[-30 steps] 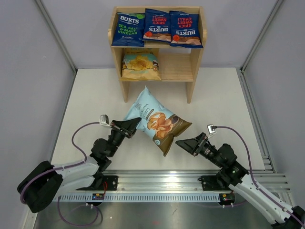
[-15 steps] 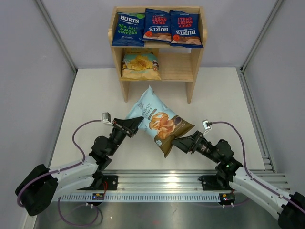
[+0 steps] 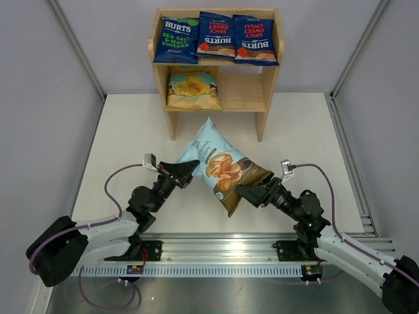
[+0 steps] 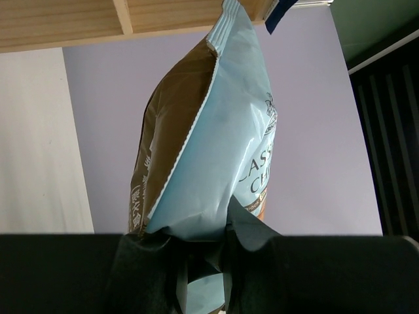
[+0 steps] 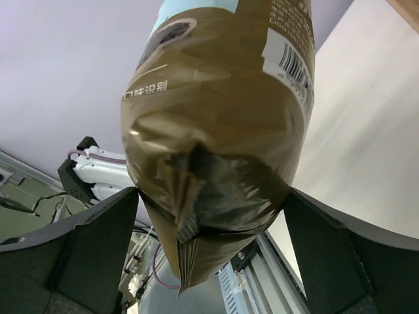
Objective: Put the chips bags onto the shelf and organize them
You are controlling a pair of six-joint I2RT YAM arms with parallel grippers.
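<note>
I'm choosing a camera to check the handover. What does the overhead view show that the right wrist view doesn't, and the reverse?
Only overhead: three dark-blue bags on the top tier of the shelf, a yellow bag on the lower tier, and the left tool pinching an edge of the light-blue bag. Only right wrist: that bag's brown back, barcode and crumpled bottom seam. Both: the bag held up, its bottom end between the open fingers of the right tool.
</note>
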